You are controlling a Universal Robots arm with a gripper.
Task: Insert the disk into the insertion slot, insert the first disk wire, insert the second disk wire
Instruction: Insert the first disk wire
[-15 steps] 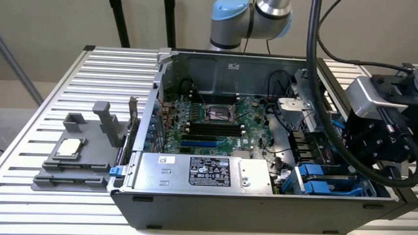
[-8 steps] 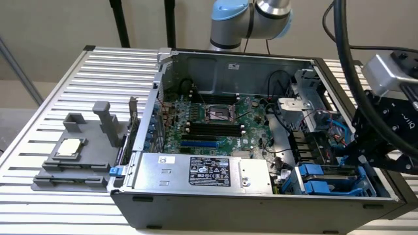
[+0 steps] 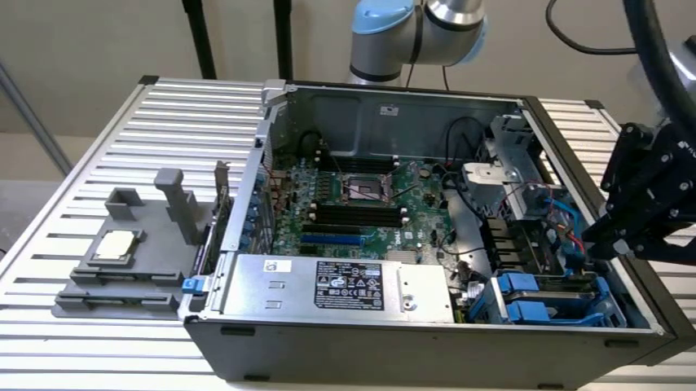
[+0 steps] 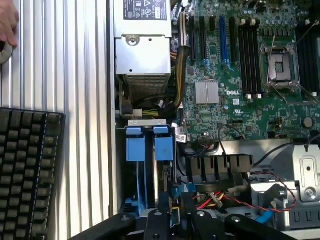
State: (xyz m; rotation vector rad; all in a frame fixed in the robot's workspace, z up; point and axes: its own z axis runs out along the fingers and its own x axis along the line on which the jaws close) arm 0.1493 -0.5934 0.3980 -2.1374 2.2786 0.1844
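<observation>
The insertion slot (image 3: 549, 300) is the grey drive cage at the case's front corner on the exterior view's right, with two blue tabs (image 4: 150, 142) at its mouth. A blue carrier frame sits inside the cage; the disk body is hidden edge-on between the rails. My black gripper (image 3: 596, 244) hangs over the rear of the cage, beside the case wall. Its jaws (image 4: 175, 212) stand part open and empty above a small blue connector (image 4: 175, 191) just behind the cage. A blue wire (image 3: 565, 218) runs down to the gripper. Red and yellow wires (image 4: 212, 200) lie beside it.
A silver power supply (image 3: 337, 285) with a black label fills the case front, with the green motherboard (image 3: 359, 204) behind it. A grey fixture (image 3: 125, 269) holding a chip stands at the exterior view's left. A keyboard (image 4: 27, 170) and a person's hand (image 4: 7, 22) lie on the slatted table.
</observation>
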